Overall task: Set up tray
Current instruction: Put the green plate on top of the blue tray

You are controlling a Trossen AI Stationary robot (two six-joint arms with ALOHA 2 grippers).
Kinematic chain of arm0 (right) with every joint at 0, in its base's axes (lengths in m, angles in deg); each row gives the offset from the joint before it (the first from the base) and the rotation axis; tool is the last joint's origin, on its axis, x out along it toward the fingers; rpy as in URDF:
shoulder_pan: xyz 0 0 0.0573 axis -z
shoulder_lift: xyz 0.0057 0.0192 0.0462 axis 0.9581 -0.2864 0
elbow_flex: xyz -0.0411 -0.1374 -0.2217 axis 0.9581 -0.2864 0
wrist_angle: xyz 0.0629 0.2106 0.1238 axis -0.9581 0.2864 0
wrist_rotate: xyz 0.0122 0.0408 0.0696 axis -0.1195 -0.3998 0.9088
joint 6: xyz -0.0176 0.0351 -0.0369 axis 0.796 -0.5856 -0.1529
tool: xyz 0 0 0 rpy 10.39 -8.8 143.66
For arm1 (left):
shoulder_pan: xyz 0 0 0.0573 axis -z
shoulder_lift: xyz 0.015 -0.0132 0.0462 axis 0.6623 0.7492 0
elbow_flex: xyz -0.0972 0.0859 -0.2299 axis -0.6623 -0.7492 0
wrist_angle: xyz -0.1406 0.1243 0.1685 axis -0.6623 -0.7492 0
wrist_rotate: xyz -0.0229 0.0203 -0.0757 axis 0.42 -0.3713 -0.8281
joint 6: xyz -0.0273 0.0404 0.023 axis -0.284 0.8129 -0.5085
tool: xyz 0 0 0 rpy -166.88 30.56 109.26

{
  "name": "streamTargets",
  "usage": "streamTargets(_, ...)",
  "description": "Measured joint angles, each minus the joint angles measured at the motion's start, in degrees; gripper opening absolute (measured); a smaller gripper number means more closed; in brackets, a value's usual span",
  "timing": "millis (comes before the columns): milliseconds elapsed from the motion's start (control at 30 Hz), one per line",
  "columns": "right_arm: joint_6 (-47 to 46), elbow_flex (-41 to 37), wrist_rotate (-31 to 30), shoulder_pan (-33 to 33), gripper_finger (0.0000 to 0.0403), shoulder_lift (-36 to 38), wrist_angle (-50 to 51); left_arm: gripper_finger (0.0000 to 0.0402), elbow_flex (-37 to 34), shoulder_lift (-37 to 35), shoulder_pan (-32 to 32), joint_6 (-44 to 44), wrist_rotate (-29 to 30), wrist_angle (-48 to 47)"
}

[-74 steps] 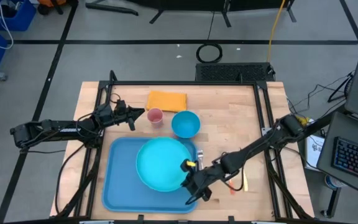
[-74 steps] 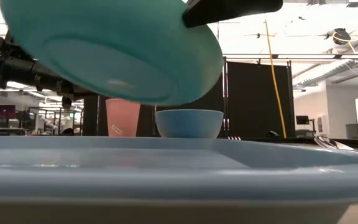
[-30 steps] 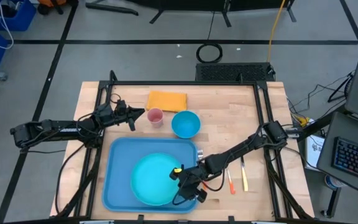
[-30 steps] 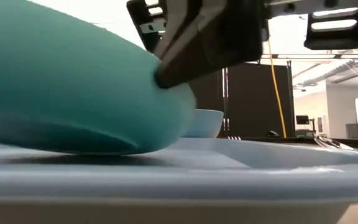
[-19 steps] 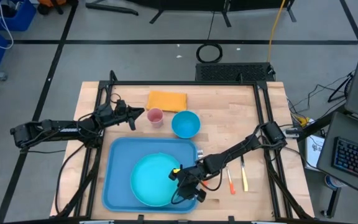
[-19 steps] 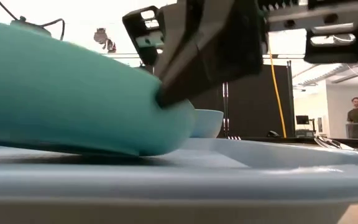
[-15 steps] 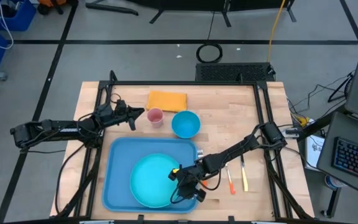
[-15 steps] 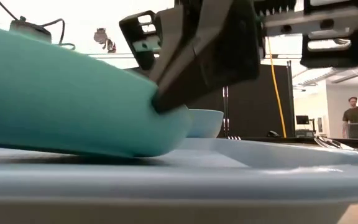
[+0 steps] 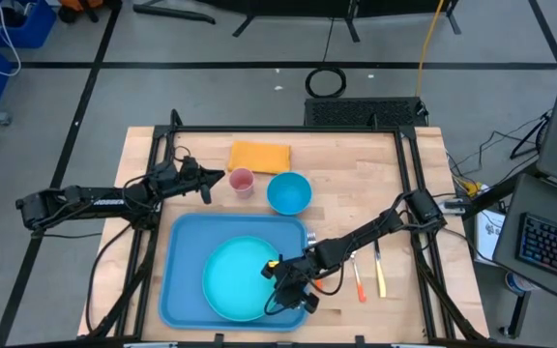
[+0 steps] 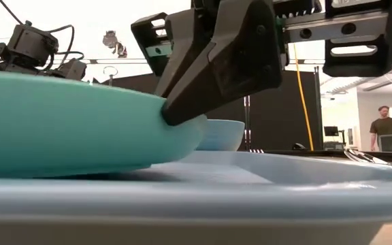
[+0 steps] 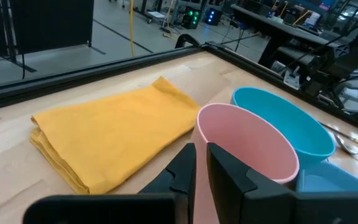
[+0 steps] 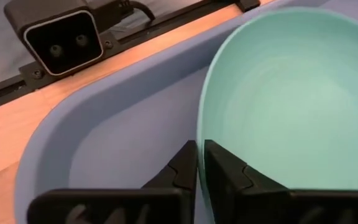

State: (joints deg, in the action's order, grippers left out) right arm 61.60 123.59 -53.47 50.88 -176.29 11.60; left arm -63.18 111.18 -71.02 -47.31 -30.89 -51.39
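Note:
The light-blue tray [image 9: 184, 242] lies at the table's near middle. A round teal plate [image 9: 238, 280] rests in it, underside on the tray floor [image 10: 264, 177]. My right gripper [image 9: 277, 275] reaches in from the right and is shut on the plate's right rim. My left gripper [image 9: 220, 176] waits slightly open at the far left, just left of an upright pink cup [image 9: 242, 181]. In the left wrist view the cup [image 11: 253, 143] stands right beyond the fingertips. My right gripper pinches the plate's rim [image 12: 201, 134] on the plate's right side, one finger on the inner face and one on the outer. The fingers [image 10: 182, 102] slant down from the table's right. The plate [image 10: 67, 122] sits nearly level, its underside on the tray.
A folded yellow cloth [image 9: 259, 155] and a small blue bowl [image 9: 289, 192] sit beyond the tray. A fork [image 9: 311, 237] and two more utensils [image 9: 358, 285] lie to its right. A camera box [image 12: 58, 34] stands at the near table edge. A person [image 10: 384, 133] stands far behind.
The teal plate was tilted in my right gripper's hold. It has tipped down to nearly level and settled onto the tray floor. My right gripper has stayed on the rim.

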Motion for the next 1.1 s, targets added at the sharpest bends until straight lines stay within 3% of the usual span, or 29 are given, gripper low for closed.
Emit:
streamTargets(300,0.9,0.0,-0.3,0.0,0.0061,0.0,-1.5,0.0042,0.0,0.0,0.0,0.0,0.0,-0.1)
streamTargets(567,0.5,0.0,-9.3,-0.9,0.0074,3.7,4.2,0.0042,0.0,0.0,0.0,-0.9,-0.1,-0.1)
streamTargets(800,-4.9,0.0,0.2,-1.2,0.0045,4.8,7.6,0.0042,0.0,0.0,0.0,-0.3,0.0,-0.7)
streamTargets(933,-6.4,-0.1,0.2,-1.2,0.0007,3.9,10.6,0.0042,0.0,0.0,0.0,-0.2,0.0,-0.7)
streamTargets(1100,-7.5,-1.6,-1.7,0.1,0.0002,4.1,10.1,0.0042,0.0,0.0,0.0,-0.2,0.0,-0.7)
